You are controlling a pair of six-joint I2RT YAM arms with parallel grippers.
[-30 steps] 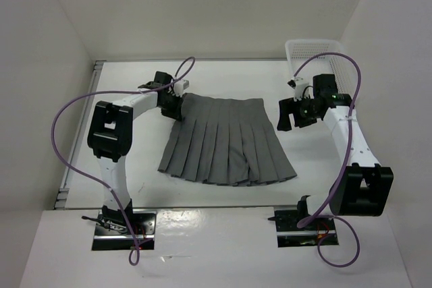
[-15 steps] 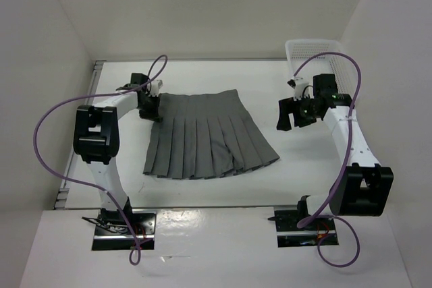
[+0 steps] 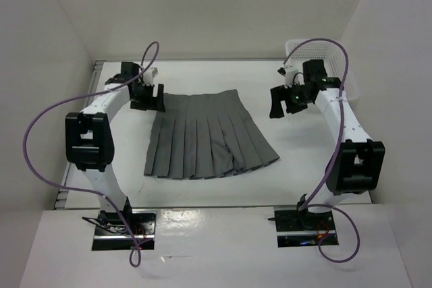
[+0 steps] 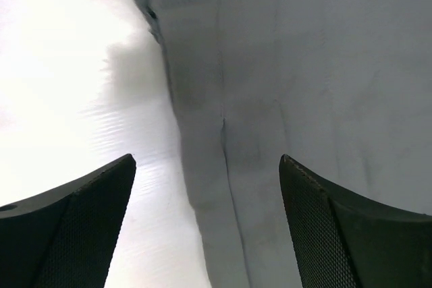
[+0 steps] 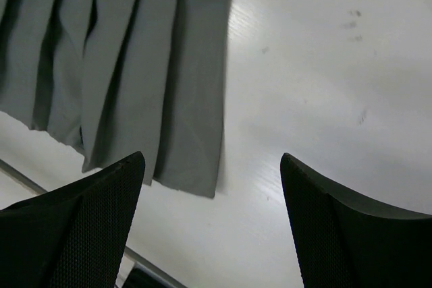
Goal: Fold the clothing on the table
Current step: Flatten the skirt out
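On the left of the table [image 3: 223,75], the left gripper [image 3: 148,98] sits at the far-left corner of the skirt [image 3: 202,136], by the waistband. Its 2 jaws are spread wide and grasp nothing. Its wrist camera shows the cloth's edge running between them, with bare white on 1 side and grey on the other; whether the fingers touch the cloth cannot be told. The skirt lies flat, left of the table's middle, with the waistband toward the far wall and the pleats fanning out toward the arms' bases. Its hem slants, the right corner lying farther from the bases than the left. Right of it and well apart, the right gripper [image 3: 283,102] hangs over bare table with its jaws also spread and empty; its wrist camera looks down on pleats and white surface. A basket [image 3: 329,44] stands in the far-right corner, just beyond that arm.
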